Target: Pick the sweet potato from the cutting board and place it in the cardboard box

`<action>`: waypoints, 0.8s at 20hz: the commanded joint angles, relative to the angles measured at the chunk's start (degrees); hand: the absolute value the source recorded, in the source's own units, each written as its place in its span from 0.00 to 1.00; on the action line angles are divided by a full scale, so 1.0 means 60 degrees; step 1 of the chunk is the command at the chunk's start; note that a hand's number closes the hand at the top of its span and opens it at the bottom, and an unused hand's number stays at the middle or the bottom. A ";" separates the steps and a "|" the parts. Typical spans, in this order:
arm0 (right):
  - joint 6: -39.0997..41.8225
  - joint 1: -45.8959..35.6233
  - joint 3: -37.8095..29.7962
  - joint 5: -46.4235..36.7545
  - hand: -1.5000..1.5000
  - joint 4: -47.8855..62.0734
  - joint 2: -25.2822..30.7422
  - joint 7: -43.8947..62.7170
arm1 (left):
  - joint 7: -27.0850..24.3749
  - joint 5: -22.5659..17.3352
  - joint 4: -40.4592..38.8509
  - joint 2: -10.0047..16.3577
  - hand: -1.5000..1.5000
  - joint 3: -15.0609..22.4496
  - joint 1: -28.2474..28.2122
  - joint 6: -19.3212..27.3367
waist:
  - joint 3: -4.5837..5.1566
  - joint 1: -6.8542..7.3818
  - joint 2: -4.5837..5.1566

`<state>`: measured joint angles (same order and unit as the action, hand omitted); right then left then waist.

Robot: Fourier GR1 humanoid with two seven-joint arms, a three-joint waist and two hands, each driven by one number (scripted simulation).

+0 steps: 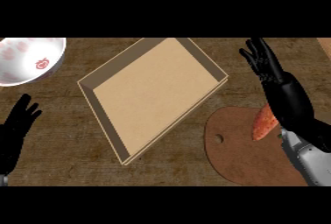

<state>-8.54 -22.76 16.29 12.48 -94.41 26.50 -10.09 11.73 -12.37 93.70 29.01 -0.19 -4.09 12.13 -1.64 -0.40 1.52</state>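
An orange sweet potato (262,124) lies on the brown cutting board (241,153) at the lower right, partly hidden by my right forearm. My right hand (265,59) is stretched out past the board with fingers straight, above the potato and to the right of the cardboard box (152,89). That shallow open box sits turned like a diamond in the middle of the counter and holds nothing. My left hand (18,122) rests open at the left edge, fingers up.
A white bowl with a red pattern (29,57) stands at the upper left corner. The wooden counter (71,148) runs around the box and board. The board has a small hanging hole (219,138) on its left side.
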 commanded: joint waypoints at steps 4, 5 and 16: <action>-0.0583 0.1931 -0.1347 0.0834 0.00 0.0438 0.0151 0.0497 | -0.0381 0.1515 -0.0696 0.0577 0.50 -0.0100 0.0201 0.0590 | 0.0258 -0.0277 -0.0243; -0.0848 0.1940 -0.1516 0.0882 0.00 0.0656 0.0150 0.0956 | -0.0783 0.1689 -0.1094 0.0888 0.50 -0.0298 0.0346 0.0464 | 0.0272 -0.0318 -0.0219; 0.0055 0.4813 -0.2243 -0.0056 0.00 0.2667 0.1319 -0.4029 | -0.1249 0.2298 -0.2423 0.0139 0.50 0.0251 0.1006 0.0538 | 0.0260 -0.0138 -0.0236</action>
<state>-13.08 2.25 8.19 6.63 -82.18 34.50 -22.84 6.35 -0.51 82.55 31.65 0.15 0.12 15.15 -0.01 -2.10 0.23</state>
